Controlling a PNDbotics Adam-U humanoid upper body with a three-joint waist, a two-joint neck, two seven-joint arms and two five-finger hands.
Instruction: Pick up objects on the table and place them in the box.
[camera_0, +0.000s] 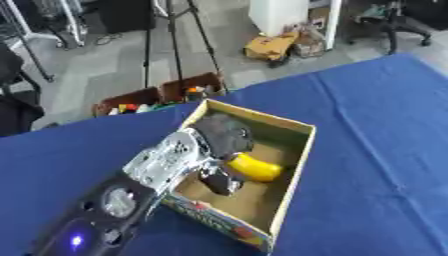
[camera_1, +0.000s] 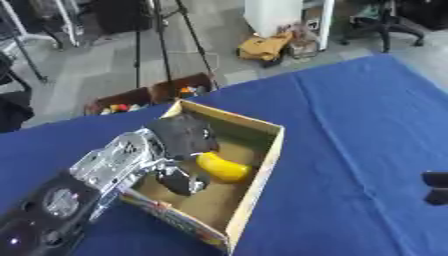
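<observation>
An open cardboard box (camera_0: 297, 150) lies askew on the blue table (camera_0: 376, 125). My left hand (camera_0: 223, 134) reaches into it from the lower left, on a silver and black arm. A yellow rounded object (camera_0: 255, 167) sits low inside the box, its left end between the hand's curled dark fingers (camera_0: 229, 142) and thumb (camera_0: 219, 182). The rest of it pokes out to the right, close to the box floor. A small dark part of my right hand (camera_1: 436, 187) shows at the right edge of the right eye view, above the table and well away from the box.
Beyond the table's far edge, low brown crates (camera_0: 162, 97) hold small coloured things on the floor, next to tripod legs (camera_0: 175, 40). A cardboard carton (camera_0: 269, 46) and an office chair (camera_0: 398, 22) stand farther back. Blue cloth extends right of the box.
</observation>
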